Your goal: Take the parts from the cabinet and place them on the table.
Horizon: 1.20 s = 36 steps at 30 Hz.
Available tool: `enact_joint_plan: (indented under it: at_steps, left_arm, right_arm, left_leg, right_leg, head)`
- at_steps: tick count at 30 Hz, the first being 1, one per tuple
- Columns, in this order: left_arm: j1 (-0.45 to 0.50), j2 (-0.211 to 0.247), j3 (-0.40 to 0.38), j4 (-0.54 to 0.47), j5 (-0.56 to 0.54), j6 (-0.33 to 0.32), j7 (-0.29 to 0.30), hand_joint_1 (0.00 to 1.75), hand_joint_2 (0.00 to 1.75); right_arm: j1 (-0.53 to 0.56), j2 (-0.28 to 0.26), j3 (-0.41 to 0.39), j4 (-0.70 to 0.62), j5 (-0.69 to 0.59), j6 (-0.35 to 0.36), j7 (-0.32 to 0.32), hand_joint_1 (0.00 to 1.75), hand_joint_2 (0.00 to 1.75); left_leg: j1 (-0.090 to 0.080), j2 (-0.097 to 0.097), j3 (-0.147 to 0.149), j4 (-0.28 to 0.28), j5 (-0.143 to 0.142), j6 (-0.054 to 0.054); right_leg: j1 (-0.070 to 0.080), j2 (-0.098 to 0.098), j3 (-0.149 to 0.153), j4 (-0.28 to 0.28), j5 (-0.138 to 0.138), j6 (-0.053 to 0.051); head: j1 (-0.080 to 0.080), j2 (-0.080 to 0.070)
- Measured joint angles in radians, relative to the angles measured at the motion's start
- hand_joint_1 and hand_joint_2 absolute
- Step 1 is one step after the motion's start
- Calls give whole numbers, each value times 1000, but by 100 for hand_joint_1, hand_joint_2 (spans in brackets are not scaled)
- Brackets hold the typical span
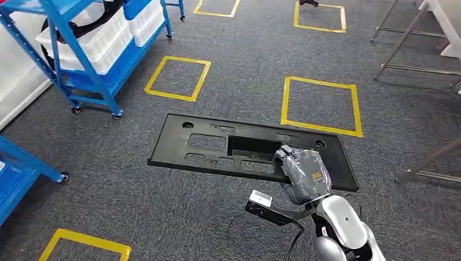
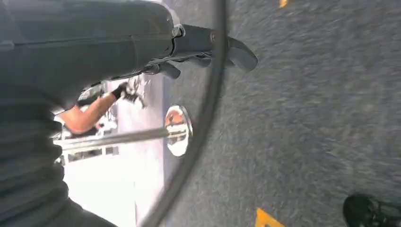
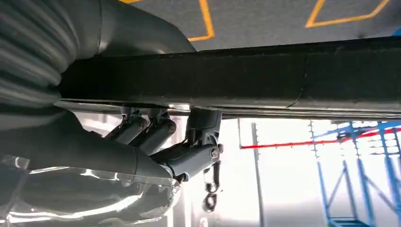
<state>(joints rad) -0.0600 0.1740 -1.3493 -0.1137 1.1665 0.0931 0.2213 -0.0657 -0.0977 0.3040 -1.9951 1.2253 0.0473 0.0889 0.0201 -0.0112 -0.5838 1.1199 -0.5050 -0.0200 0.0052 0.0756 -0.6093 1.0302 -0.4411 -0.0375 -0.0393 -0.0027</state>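
While gripped by the right robot hand point(image 1: 304, 173), the black panel point(image 1: 217, 144) hangs level.
Left robot hand point(image 2: 208, 47) over carpet: fingers loosely apart, holding nothing.

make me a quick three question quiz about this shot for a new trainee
1. True or false: the right hand holds the black panel above the carpet.
2. What colour is the shelving cart? A red, B blue, C green.
3. Fill in: the squares taped on the floor are ____.

Key: 1 true; 2 B; 3 yellow.
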Motion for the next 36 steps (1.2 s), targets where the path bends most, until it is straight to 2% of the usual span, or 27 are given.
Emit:
enact_joint_plan:
  at_steps: [1,2,5,6,7,8,10,11,12,13,15,16,17,18,20,21,23,24,26,27,28,29,30,31,32,34,36]
  left_arm:
    - [-2,0,0,0,-5,1,1,0,175]
    - [-3,0,0,0,-7,1,1,0,175]
    - [-5,0,0,0,-4,2,1,0,175]
    - [-9,-2,0,0,-3,2,1,0,175]
    - [-13,-3,0,0,0,2,0,0,175]
    - [-12,-3,0,0,4,2,0,0,175]
    - [-7,-4,0,0,7,2,-2,0,175]
    - [-6,-5,0,0,8,2,-2,0,175]
    - [-6,-5,0,0,9,2,-2,0,175]
    - [-7,-5,0,0,12,2,-2,0,175]
    - [-9,-5,0,0,17,2,-3,0,175]
    - [-9,-5,0,0,19,2,-5,0,175]
    - [-8,-5,0,0,21,2,-6,0,175]
    - [-8,-4,0,0,21,1,-8,0,175]
    - [-14,-4,0,0,22,1,-10,0,175]
    - [-17,-4,0,0,22,0,-10,0,175]
    - [-15,-2,0,0,26,-2,-10,0,175]
    - [-12,1,0,0,27,-2,-11,0,175]
    - [-6,7,0,0,27,-6,-10,0,175]
    - [-3,8,0,0,27,-7,-9,0,175]
    - [-3,10,0,0,28,-11,-9,0,175]
    - [-2,13,0,0,32,-11,-8,0,175]
    - [-2,17,0,0,39,-12,-8,0,175]
    - [-1,24,1,0,40,-13,-9,0,175]
    - [-2,29,1,0,46,-16,-8,0,175]
    - [-2,37,1,0,49,-25,-2,0,175]
    - [-7,44,2,0,52,-35,1,0,175]
  right_arm:
    - [1,0,-5,0,1,0,-3,175,175]
    - [1,0,-9,0,2,-1,-3,175,175]
    - [12,-2,-24,0,2,-2,-3,175,175]
    - [15,-4,-32,0,2,-1,-5,175,175]
    - [18,-7,-39,0,0,-1,-6,175,175]
    - [16,-8,-44,-1,-2,-1,-8,175,175]
    - [17,-8,-51,0,-6,1,-15,175,175]
    - [18,-8,-52,1,-7,3,-18,175,175]
    - [18,-8,-52,3,-6,5,-19,175,175]
    - [19,-8,-52,3,-5,6,-20,175,175]
    - [19,-8,-52,3,4,6,-21,175,175]
    - [18,-8,-52,3,11,6,-20,175,175]
    - [17,-7,-52,5,16,7,-19,175,175]
    - [17,-4,-52,5,22,6,-17,175,175]
    - [19,-1,-49,8,35,7,-13,175,175]
    - [19,0,-44,10,41,7,-13,175,175]
    - [14,8,-33,15,51,6,-5,175,175]
    - [11,16,-25,20,53,6,-3,175,175]
    - [12,22,-13,28,55,6,-2,175,175]
    - [13,23,-8,33,57,6,-2,175,175]
    - [13,26,-2,39,60,7,-2,175,175]
    - [11,31,3,44,64,8,2,175,175]
    - [3,40,12,52,68,9,7,175,175]
    - [-8,48,20,61,69,11,8,175,175]
    - [-19,56,30,71,71,12,9,175,175]
    - [-38,70,45,88,74,15,13,175,175]
    - [-51,79,55,108,76,19,16,175,175]
  left_leg:
    - [1,-49,30,-72,12,6]
    - [2,-70,38,-97,5,8]
    - [-8,-41,40,-94,11,18]
    - [2,-29,41,-108,21,29]
    - [0,-16,44,-114,27,34]
    - [-2,-6,43,-116,29,39]
    - [-6,22,40,-116,28,43]
    - [-6,35,39,-115,28,43]
    - [-6,47,39,-115,27,43]
    - [-6,60,39,-115,26,41]
    - [-6,81,44,-114,21,35]
    - [-6,90,48,-113,17,29]
    - [-16,97,47,-109,12,21]
    - [-14,103,48,-111,10,17]
    - [-14,124,56,-114,9,7]
    - [-12,133,61,-114,4,-1]
    - [-6,55,40,-59,-37,-7]
    - [-5,34,5,15,-77,-7]
    - [-5,20,-70,163,-133,-9]
    - [-5,19,-90,196,-130,-10]
    - [-5,18,-88,178,-105,-8]
    - [-5,17,-68,123,-64,-6]
    - [-3,6,-31,33,-10,-4]
    - [0,-24,5,-52,31,-3]
    - [0,-70,15,-78,14,0]
    - [-4,-55,21,-87,18,3]
    - [-4,-36,22,-92,25,17]
  right_leg:
    - [-3,11,-3,4,-1,3]
    - [3,23,-10,12,-1,10]
    - [-10,57,-19,4,13,33]
    - [-6,57,-24,6,12,39]
    - [-6,7,-30,23,-4,40]
    - [-4,-32,-53,70,-41,43]
    - [-10,-59,-125,225,-118,50]
    - [-14,-63,-151,279,-134,53]
    - [-17,-66,-157,292,-128,56]
    - [-20,-69,-140,260,-101,58]
    - [-22,-95,-48,101,-23,58]
    - [-20,-130,-4,25,-4,55]
    - [-5,-162,5,1,-20,51]
    - [-8,-142,2,3,-17,41]
    - [0,-123,-1,3,-19,33]
    - [-6,-110,3,-6,-16,23]
    - [-11,-94,9,-13,-11,11]
    - [-10,-85,9,-13,-11,5]
    - [-7,-58,9,-11,-12,3]
    - [-6,-45,9,-8,-13,2]
    - [-6,-32,9,-6,-13,1]
    - [-6,-19,10,-4,-15,2]
    - [-6,-3,11,0,-16,4]
    - [-8,11,10,5,-18,7]
    - [-3,22,4,10,-19,12]
    - [-11,43,-5,12,-14,24]
    - [-11,64,-7,3,-5,38]
  head:
    - [0,0]
    - [0,0]
    - [0,0]
    - [0,0]
    - [0,0]
    - [0,0]
    - [0,0]
    - [0,0]
    - [0,0]
    - [0,0]
    - [0,0]
    - [0,0]
    - [0,0]
    - [0,0]
    - [0,0]
    - [0,0]
    - [0,0]
    - [0,0]
    - [0,0]
    - [0,0]
    - [0,0]
    - [0,0]
    - [0,0]
    - [0,0]
    - [0,0]
    - [0,0]
    - [0,0]
